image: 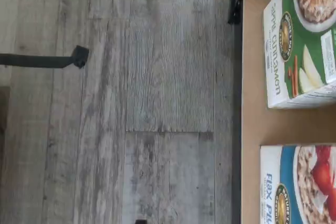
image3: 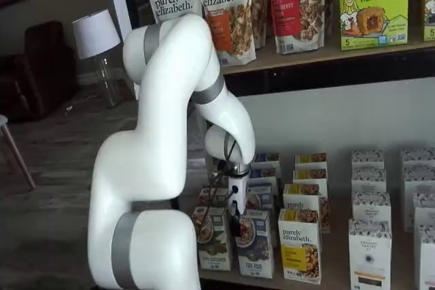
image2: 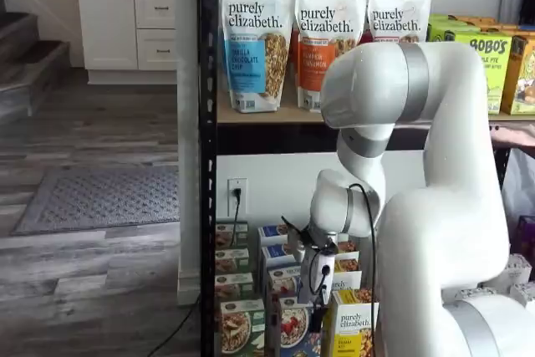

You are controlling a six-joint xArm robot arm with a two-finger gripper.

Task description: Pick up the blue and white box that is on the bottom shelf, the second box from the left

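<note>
The glossy cardboard blue box (image3: 256, 252) stands upright at the front of the tan bottom shelf (image3: 340, 278), between a green box (image3: 214, 239) and a yellow one (image3: 300, 246). The white gripper (image3: 238, 219) hangs just above it. Its fingers are hard to make out, but they are apart.

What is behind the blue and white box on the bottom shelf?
Behind the blue and white box stand more boxes of like blue design in a row toward the wall. The end effector covers part of them, so the count stays unclear.

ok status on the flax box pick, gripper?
Gripper above the blue and white box, fingers open. Box upright on the bottom shelf, not grasped. Green box close beside it.
</note>
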